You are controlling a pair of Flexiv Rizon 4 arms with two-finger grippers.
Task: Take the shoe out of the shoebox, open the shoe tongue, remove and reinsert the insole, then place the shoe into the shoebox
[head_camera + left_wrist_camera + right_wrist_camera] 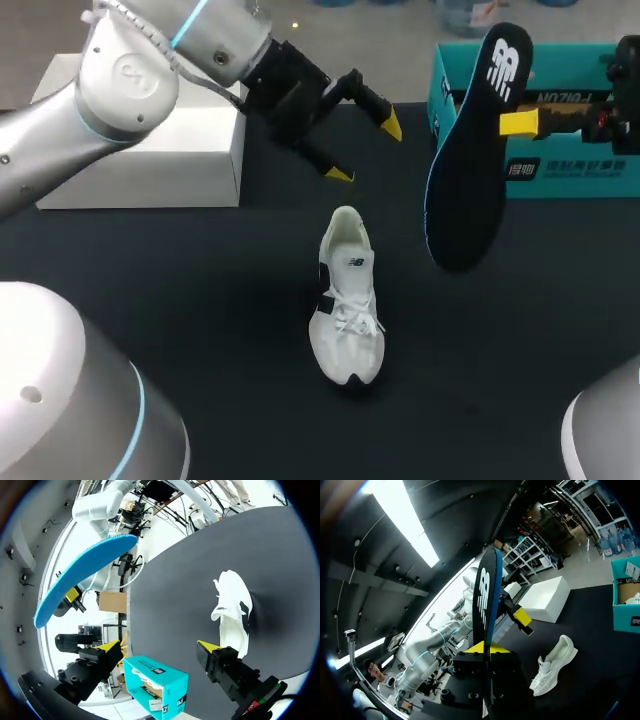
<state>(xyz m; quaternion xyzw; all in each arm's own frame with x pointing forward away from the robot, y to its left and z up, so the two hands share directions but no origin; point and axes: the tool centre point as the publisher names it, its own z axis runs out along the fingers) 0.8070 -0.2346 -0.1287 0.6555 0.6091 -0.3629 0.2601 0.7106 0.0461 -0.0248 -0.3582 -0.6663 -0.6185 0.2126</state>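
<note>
Shoe (348, 300) on table (180, 300); insole (465, 190) clamped in R gripper (510, 122); L gripper (366, 150) spread.

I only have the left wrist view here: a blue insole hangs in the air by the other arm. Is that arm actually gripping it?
Observer: Yes. In the right wrist view the insole stands edge-on between the right gripper's fingers, held from both sides.
Operator: Is its other face blue too?
Observer: No. The head view shows that face black with a white logo.
Operator: Anything on the table behind the left gripper?
Observer: A white box, near the table's far left corner.
</note>
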